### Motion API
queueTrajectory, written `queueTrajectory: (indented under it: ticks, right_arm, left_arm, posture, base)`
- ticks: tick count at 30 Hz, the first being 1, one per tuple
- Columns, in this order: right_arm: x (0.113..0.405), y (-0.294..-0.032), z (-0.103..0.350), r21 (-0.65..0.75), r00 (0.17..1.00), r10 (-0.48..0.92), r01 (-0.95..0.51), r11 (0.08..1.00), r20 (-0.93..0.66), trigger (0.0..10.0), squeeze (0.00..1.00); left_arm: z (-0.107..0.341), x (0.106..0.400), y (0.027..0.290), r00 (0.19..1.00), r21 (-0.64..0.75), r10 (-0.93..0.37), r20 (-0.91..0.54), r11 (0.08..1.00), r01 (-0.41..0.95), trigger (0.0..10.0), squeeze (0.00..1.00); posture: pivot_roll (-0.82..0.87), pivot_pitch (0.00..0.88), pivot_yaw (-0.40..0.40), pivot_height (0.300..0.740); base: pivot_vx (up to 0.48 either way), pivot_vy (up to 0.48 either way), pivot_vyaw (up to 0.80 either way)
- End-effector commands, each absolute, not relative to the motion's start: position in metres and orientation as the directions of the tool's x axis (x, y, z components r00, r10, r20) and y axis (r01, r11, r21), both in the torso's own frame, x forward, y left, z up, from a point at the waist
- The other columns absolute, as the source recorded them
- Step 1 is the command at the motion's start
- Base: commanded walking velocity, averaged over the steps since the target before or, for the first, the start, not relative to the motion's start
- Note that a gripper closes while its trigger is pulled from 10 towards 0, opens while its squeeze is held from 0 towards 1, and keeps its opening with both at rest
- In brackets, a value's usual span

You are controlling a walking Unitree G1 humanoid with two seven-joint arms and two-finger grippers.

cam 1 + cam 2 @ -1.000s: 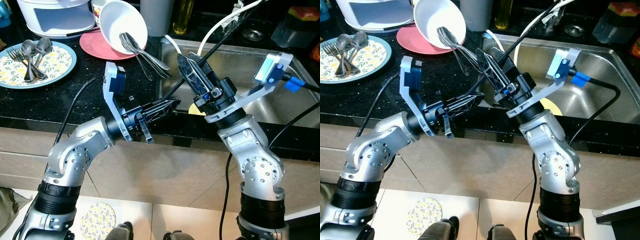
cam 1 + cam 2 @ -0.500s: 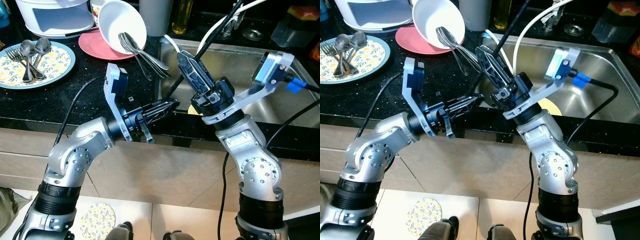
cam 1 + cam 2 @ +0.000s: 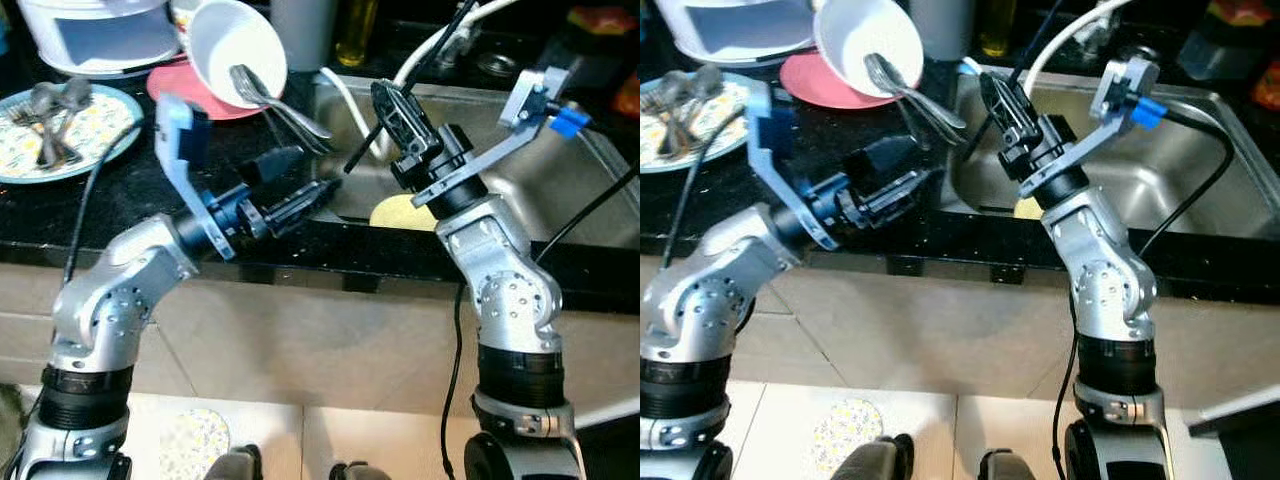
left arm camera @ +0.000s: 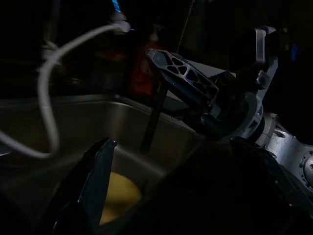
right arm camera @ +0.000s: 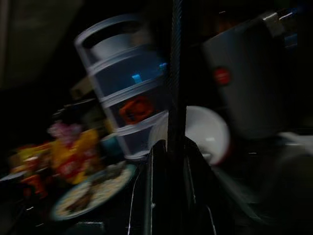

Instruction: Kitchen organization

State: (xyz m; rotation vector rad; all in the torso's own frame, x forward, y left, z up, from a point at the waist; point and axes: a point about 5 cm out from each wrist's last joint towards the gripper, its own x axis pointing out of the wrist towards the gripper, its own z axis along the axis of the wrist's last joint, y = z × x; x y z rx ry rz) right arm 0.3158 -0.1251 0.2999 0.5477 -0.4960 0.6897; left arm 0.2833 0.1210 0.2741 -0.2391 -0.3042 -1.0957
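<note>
While both arms hang over the front edge of the sink (image 3: 560, 170), the right one already holds a long thin black rod. Right gripper (image 3: 392, 105) points up at the sink's left rim, fingers pressed together around the stiff, straight rod (image 5: 176, 88) that runs between them. Left gripper (image 3: 300, 195) sits just left of the sink over the black counter (image 3: 120, 190), aimed toward the basin; its fingers are apart. Nearby: white bowl (image 3: 235, 50) tipped on its side left of the sink with forks and spoons (image 3: 285, 105) spilling toward the sink rim, resting on a pink plate (image 3: 175, 88). More cutlery lies on a patterned plate (image 3: 70, 135) further left of the sink. Yellow round thing (image 3: 400, 212) lies on the sink bottom.

Judgement: step is moving the black rod away in the right gripper. To do it well, keep the rod firmly in the right fingers and avoid nudging the tilted bowl, which could roll.
</note>
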Motion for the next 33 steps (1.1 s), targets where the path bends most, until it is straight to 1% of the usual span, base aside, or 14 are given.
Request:
queueTrajectory:
  ticks: [1,6,7,8,9,10,11,13,17,20,22,28,31,33]
  right_arm:
    - [0.324,-0.128,0.302,0.297,0.687,0.434,-0.677,0.673,0.583,0.0,0.00]
    - [0.336,-0.124,0.302,0.278,0.723,0.430,-0.636,0.720,0.540,0.0,0.00]
    - [0.343,-0.122,0.300,0.235,0.752,0.425,-0.593,0.770,0.505,0.0,0.00]
    - [0.348,-0.121,0.299,0.198,0.771,0.418,-0.560,0.805,0.481,0.0,0.00]
    - [0.355,-0.118,0.298,0.143,0.790,0.421,-0.527,0.838,0.446,4.6,0.00]
    - [0.355,-0.118,0.298,0.143,0.790,0.421,-0.527,0.838,0.446,4.6,0.00]
    - [0.361,-0.115,0.298,0.089,0.804,0.425,-0.501,0.861,0.417,10.0,0.00]
    - [0.365,-0.111,0.299,0.044,0.810,0.430,-0.485,0.873,0.398,10.0,0.00]
    - [0.391,-0.098,0.300,-0.160,0.867,0.407,-0.376,0.913,0.287,10.0,0.00]
    - [0.399,-0.094,0.302,-0.209,0.883,0.393,-0.346,0.915,0.257,10.0,0.00]
    - [0.413,-0.087,0.306,-0.382,0.912,0.372,-0.286,0.879,0.173,10.0,0.00]
    - [0.418,-0.086,0.309,-0.476,0.924,0.364,-0.268,0.838,0.121,10.0,0.00]
    - [0.423,-0.083,0.300,-0.638,0.933,0.360,-0.282,0.716,-0.008,10.0,0.00]
    - [0.424,-0.083,0.296,-0.667,0.934,0.355,-0.291,0.686,-0.041,10.0,0.00]
  left_arm:
    - [0.275,0.281,0.123,0.440,-0.008,-0.836,0.327,0.463,0.886,10.0,1.00]
    - [0.273,0.281,0.125,0.470,0.017,-0.827,0.308,0.499,0.866,10.0,1.00]
    - [0.274,0.282,0.126,0.490,0.030,-0.818,0.303,0.522,0.853,10.0,0.00]
    - [0.274,0.282,0.126,0.504,0.040,-0.811,0.299,0.538,0.842,10.0,0.00]
    - [0.274,0.283,0.127,0.522,0.049,-0.801,0.293,0.558,0.828,10.0,0.00]
    - [0.274,0.283,0.127,0.522,0.049,-0.801,0.293,0.558,0.828,10.0,0.00]
    - [0.275,0.284,0.127,0.542,0.059,-0.791,0.286,0.579,0.813,10.0,0.00]
    - [0.274,0.285,0.128,0.559,0.065,-0.780,0.280,0.596,0.800,10.0,0.00]
    - [0.270,0.288,0.130,0.659,0.139,-0.715,0.233,0.695,0.705,10.0,0.00]
    - [0.267,0.287,0.132,0.691,0.190,-0.695,0.200,0.719,0.669,10.0,0.00]
    - [0.260,0.279,0.140,0.749,0.276,-0.648,0.136,0.751,0.600,10.0,0.00]
    - [0.259,0.270,0.144,0.760,0.305,-0.641,0.113,0.750,0.587,10.0,0.00]
    - [0.263,0.252,0.139,0.727,0.311,-0.675,0.125,0.722,0.618,10.0,0.00]
    - [0.264,0.248,0.137,0.717,0.313,-0.685,0.128,0.714,0.627,10.0,0.00]
  posture:
    - [0.08,0.124,-0.068,0.740]
    - [0.09,0.128,-0.075,0.740]
    - [0.10,0.129,-0.079,0.740]
    - [0.10,0.129,-0.080,0.740]
    - [0.11,0.131,-0.084,0.740]
    - [0.11,0.131,-0.084,0.740]
    - [0.11,0.132,-0.087,0.740]
    - [0.11,0.132,-0.087,0.740]
    - [0.13,0.155,-0.108,0.740]
    - [0.14,0.170,-0.115,0.740]
    - [0.15,0.198,-0.127,0.740]
    - [0.16,0.237,-0.137,0.740]
    - [0.17,0.284,-0.141,0.740]
    - [0.17,0.284,-0.141,0.740]
  base:
    - [0.000,0.000,-0.80]
    - [0.000,0.000,-0.80]
    - [0.000,0.000,-0.48]
    - [0.000,0.000,-0.48]
    - [0.000,0.000,0.00]
    - [0.000,0.000,0.00]
    - [0.000,0.000,0.00]
    - [0.000,0.000,0.00]
    - [0.000,0.000,0.00]
    - [0.000,0.000,0.00]
    - [0.000,0.000,0.00]
    - [0.000,0.000,0.00]
    - [0.000,0.000,0.00]
    - [0.000,0.000,0.00]
